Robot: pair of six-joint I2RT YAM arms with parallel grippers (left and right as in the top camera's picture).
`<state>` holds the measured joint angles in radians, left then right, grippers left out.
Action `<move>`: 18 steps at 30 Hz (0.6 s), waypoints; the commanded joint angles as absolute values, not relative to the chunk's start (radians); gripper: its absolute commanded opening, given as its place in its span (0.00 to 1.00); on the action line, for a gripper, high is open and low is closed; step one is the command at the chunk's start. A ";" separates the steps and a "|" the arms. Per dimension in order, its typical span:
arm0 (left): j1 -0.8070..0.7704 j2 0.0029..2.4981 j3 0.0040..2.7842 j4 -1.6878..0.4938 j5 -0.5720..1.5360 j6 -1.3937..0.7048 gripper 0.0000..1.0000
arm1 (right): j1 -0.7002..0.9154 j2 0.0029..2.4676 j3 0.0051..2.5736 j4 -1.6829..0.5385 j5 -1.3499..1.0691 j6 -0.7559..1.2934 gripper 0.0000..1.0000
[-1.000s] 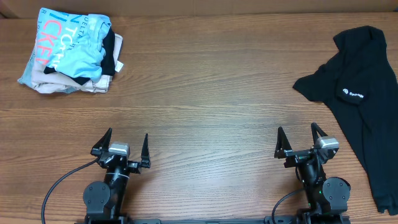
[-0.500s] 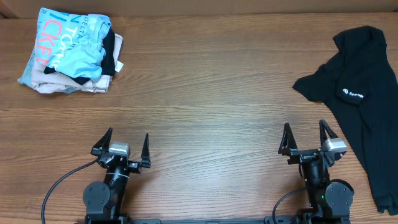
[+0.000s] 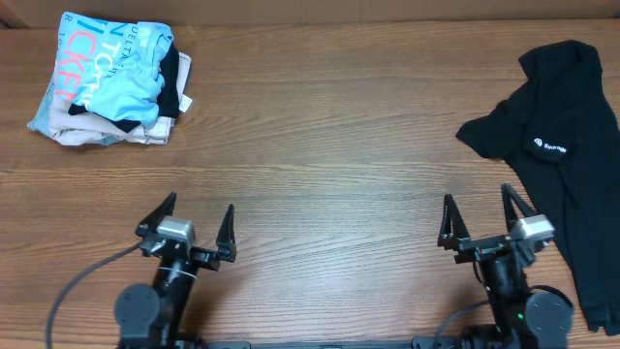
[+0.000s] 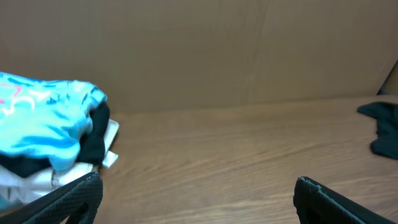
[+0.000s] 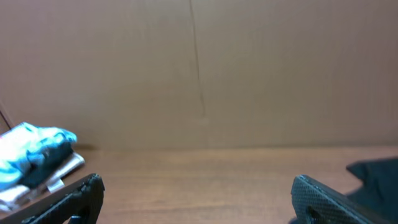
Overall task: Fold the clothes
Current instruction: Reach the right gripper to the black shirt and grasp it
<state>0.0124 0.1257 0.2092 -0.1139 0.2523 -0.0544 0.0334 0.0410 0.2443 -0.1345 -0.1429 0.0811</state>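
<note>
The shirt (image 3: 581, 107) lies crumpled at the table's three o'clock edge. It looks limp and light, so I'd pinch a hem or sleeve edge, not the bunched middle. The left gripper (image 3: 197, 208) and right gripper (image 3: 477, 199) stand spread and empty near six. Only overhead shows the logo (image 3: 547, 147); the wrist cameras catch just a dark sliver.

Wood table (image 3: 320, 145) carrying a shirt (image 3: 581, 165) and a pile (image 3: 107, 82) of clothes.
The table is brown, with the grain running left to right. The black shirt lies crumpled and unfolded at the right side, running past the right edge of the overhead view, its small white logo (image 3: 549, 147) facing up. The pile, light-blue, white and beige garments with pink lettering, sits at the far left corner, well apart from the shirt.
</note>
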 commanded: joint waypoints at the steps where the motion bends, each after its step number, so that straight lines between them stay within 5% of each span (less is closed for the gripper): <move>1: 0.007 0.245 0.358 -0.147 0.304 -0.043 1.00 | 0.038 0.109 0.371 -0.183 -0.150 0.077 1.00; 18: 0.007 1.110 1.280 -0.736 0.367 0.091 1.00 | 0.038 0.903 1.122 -0.732 -0.151 0.073 1.00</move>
